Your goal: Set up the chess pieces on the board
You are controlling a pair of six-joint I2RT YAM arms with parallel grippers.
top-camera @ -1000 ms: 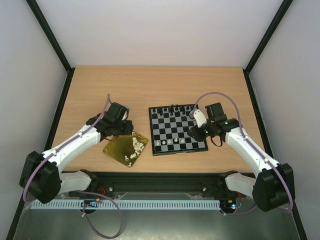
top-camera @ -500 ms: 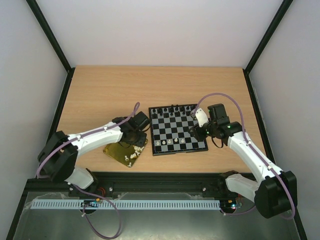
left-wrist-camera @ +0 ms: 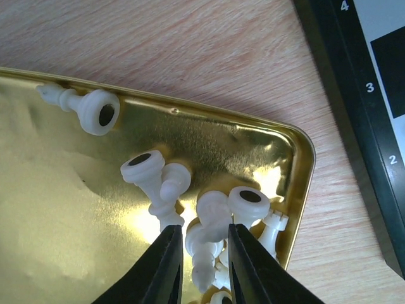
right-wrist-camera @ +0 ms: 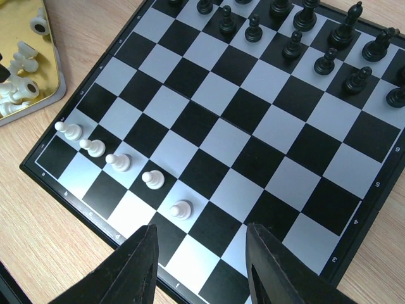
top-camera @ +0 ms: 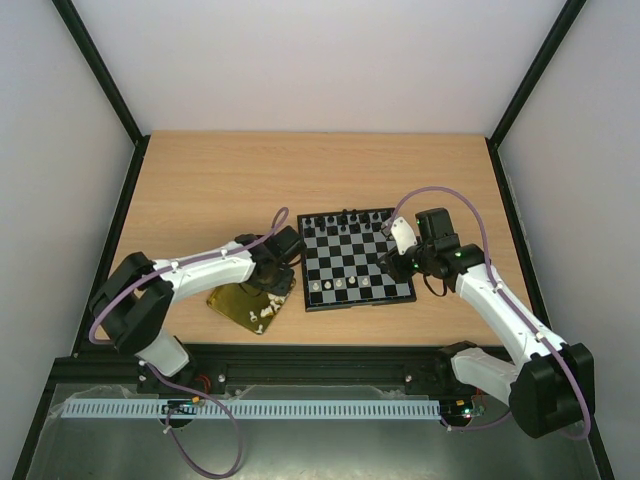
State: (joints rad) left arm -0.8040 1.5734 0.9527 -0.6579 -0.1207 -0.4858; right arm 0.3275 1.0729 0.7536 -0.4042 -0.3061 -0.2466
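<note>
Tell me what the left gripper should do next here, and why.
Probably close the left gripper gently on the white piece lying between its fingers, before any lift. The fingers flank that piece in the corner of the gold tray and look not quite clamped. Other pieces crowd against it, and the board holds only five white pawns.

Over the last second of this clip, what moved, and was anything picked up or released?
The left end effector swung right across the gold tray to its corner near the board, and now straddles a white piece lying there; a firm grip can't be confirmed. Unchanged: the right end effector, open over the board's near edge, barely shifted, and the five white pawns keep their row.
</note>
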